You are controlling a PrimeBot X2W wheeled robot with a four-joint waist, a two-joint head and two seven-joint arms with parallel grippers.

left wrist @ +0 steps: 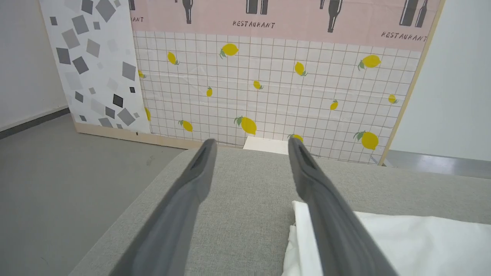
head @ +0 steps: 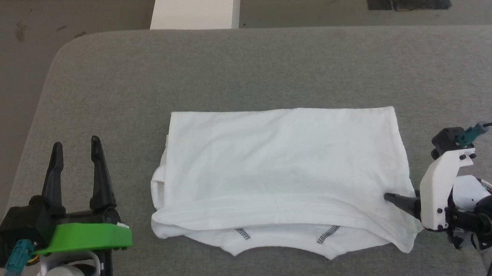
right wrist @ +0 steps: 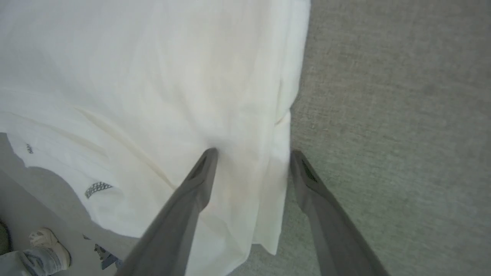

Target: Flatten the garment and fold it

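Here, from the head view, the shirt (head: 282,165) lies folded into a wide rectangle mid-worktop (head: 267,68), nearer the near edge. Its top layer is fairly smooth. Lower layers with zigzag stitching stick out on the near side, and the left edge bunches. The left hand (head: 76,142) hovers left of the shirt, well apart from it, fingers spread and empty. The right hand (head: 393,198) reaches in from the right, a dark fingertip at the shirt's near right corner. A white box (head: 195,6) stands beyond the far edge, on the grey floor (head: 3,84).

From the left wrist, that hand's fingers stand wide over bare worktop with nothing between them. The shirt's far left corner sits just beside the right finger. Beyond stands a board (left wrist: 268,88) papered with lemons on a grid, flanked by a panel patterned with dark squares on the left and a plain pale wall on the right.

From the right wrist, the fingers gape wide and grip nothing. One lies over the cloth, the other just off the shirt's right edge, so they straddle it. A person's foot (right wrist: 44,239) shows on the floor.

The risk, I judge, sits with the right hand. If it pulls away low, the finger over the thin cloth could drag it and spoil the fold. The grey woven worktop looks likely to hold the bottom layer while the upper ones slide, making the near edge more uneven.
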